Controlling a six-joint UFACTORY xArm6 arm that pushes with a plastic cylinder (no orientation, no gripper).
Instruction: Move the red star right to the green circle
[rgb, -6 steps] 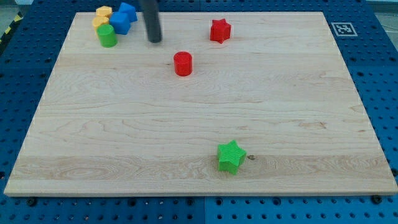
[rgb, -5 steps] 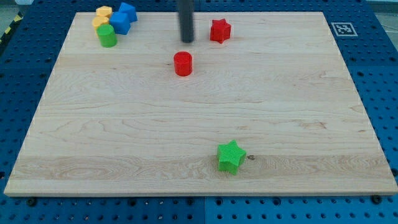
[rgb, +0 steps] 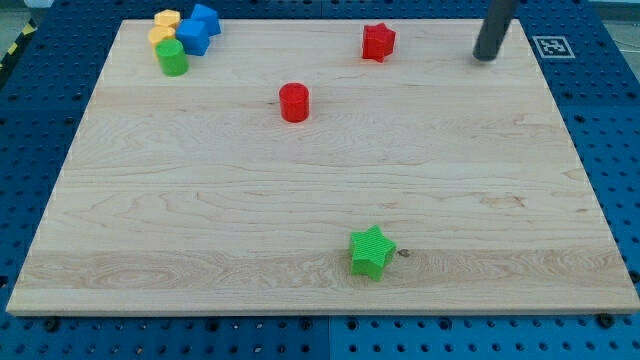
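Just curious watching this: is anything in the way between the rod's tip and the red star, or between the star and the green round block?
Nothing visible. My tip is right of the red star; bare board leads to the green round block.

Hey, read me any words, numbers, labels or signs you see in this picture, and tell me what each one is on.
No readable words or numbers anywhere.
The only sign is a black-and-white square marker, a coded pattern and not text, at the wooden board's top right corner.
The blocks, including the red star and green circle, are unlabelled.
My tip, left of the marker, is unmarked.
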